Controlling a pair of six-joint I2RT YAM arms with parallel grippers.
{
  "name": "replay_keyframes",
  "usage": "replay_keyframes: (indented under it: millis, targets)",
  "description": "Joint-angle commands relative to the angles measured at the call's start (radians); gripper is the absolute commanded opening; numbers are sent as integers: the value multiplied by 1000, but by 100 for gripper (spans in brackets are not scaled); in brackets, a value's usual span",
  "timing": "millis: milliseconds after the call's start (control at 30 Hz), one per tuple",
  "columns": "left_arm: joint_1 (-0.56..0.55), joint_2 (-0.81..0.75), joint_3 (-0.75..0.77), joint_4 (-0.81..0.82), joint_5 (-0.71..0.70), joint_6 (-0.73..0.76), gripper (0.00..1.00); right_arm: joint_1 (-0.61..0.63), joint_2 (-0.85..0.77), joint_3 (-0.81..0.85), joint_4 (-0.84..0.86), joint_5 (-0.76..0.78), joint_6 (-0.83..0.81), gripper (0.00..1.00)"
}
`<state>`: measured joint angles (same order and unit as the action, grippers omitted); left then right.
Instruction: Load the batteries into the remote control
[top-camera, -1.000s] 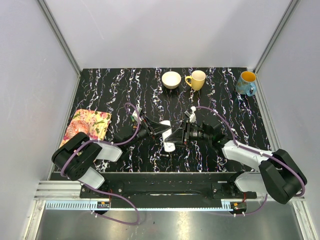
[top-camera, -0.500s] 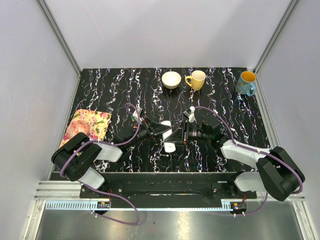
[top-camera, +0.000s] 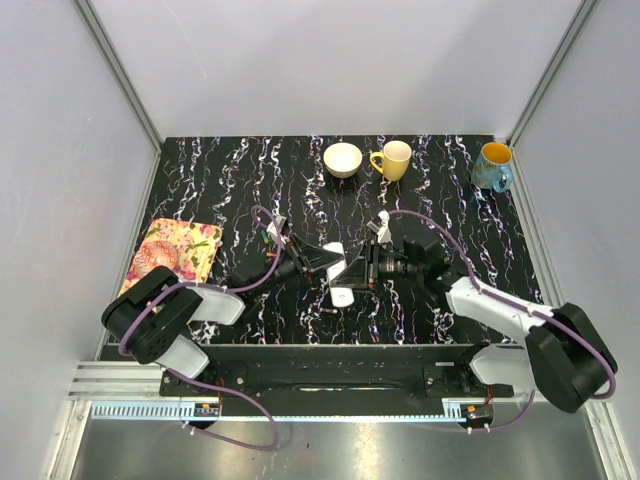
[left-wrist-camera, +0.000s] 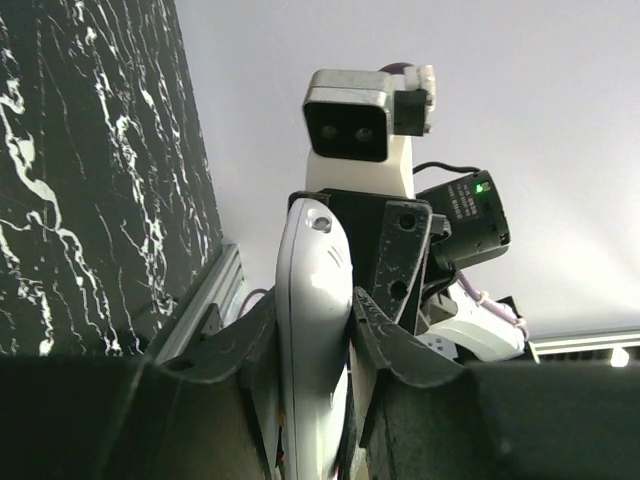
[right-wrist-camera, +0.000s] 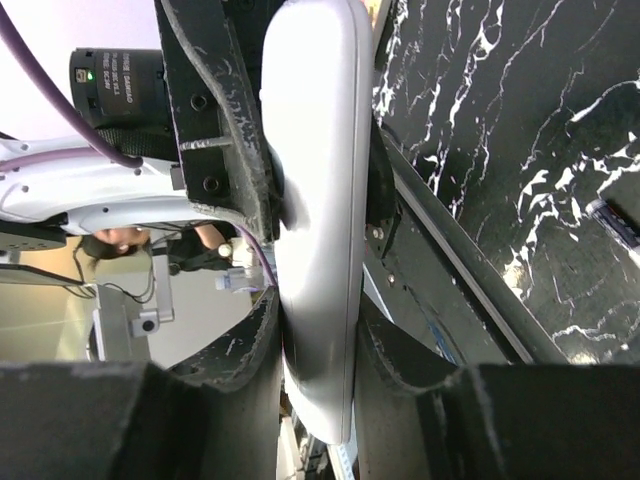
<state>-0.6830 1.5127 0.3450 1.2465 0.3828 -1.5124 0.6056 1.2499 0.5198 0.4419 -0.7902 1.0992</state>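
Note:
The remote control (top-camera: 337, 272), a slim white bar, hangs well above the table's near middle, held between both arms. My left gripper (top-camera: 322, 262) is shut on it from the left. In the left wrist view the remote control (left-wrist-camera: 310, 260) stands edge-on between the left gripper's (left-wrist-camera: 318, 325) dark fingers. My right gripper (top-camera: 358, 268) grips it from the right, and in the right wrist view both fingers of the right gripper (right-wrist-camera: 318, 335) press the remote control's (right-wrist-camera: 315, 150) sides. One small dark battery (right-wrist-camera: 614, 220) lies on the tabletop.
At the back stand a cream bowl (top-camera: 343, 159), a yellow mug (top-camera: 393, 159) and a blue mug (top-camera: 493, 166). A floral cloth (top-camera: 178, 251) lies at the left edge. Metal rails border the black marbled table (top-camera: 240, 180).
The right gripper's jaws have narrowed onto the remote control and that arm has shifted slightly. The left gripper keeps its hold.

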Motion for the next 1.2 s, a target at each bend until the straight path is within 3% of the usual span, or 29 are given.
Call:
replay_keyframes:
  millis: [0, 67, 100, 200, 267, 367, 400, 433, 467, 500, 533, 567, 600, 667, 767, 967, 1167]
  targets:
    - [11, -34, 25, 343, 8, 12, 41, -6, -117, 161, -414, 66, -260, 0]
    - [20, -31, 35, 338, 8, 5, 52, -6, -142, 203, -561, 94, -307, 0]
    - [31, -31, 37, 340, 5, 1, 80, -6, -161, 239, -603, 112, -353, 0]
    - [66, -35, 40, 338, -8, -14, 98, -6, -185, 305, -739, 164, -426, 0]
    - [89, -48, 25, 324, -22, -15, 99, -6, -187, 339, -849, 224, -475, 0]
    - [143, -127, -24, 213, -59, 9, 99, -6, -112, 449, -1090, 530, -541, 0]
    - [163, -159, -34, 142, -64, 30, 99, -6, -80, 506, -1150, 780, -544, 0]
    - [165, -257, -43, 57, -73, 64, 99, -7, -43, 534, -1205, 919, -548, 0]
    - [166, -310, -38, -173, -97, 151, 99, -6, 30, 560, -1292, 1048, -558, 0]
    - [158, -377, -28, -315, -114, 203, 99, -4, 66, 598, -1324, 1288, -564, 0]
    - [148, -482, 18, -461, -137, 262, 99, -6, 100, 612, -1348, 1403, -558, 0]
    - [139, -540, 46, -734, -210, 368, 99, -6, 152, 618, -1365, 1498, -530, 0]
    - [117, -581, 70, -837, -247, 414, 99, -7, 178, 631, -1365, 1599, -530, 0]
    - [109, -679, 107, -1020, -332, 492, 99, -18, 268, 652, -1356, 1628, -542, 0]
    - [108, -778, 123, -1165, -410, 535, 99, -20, 430, 721, -1394, 1710, -529, 0]
    - [109, -838, 106, -1237, -414, 560, 99, -21, 741, 948, -1526, 1793, -495, 0]
    - [109, -848, 81, -1245, -389, 548, 98, -23, 896, 1058, -1523, 1751, -516, 0]
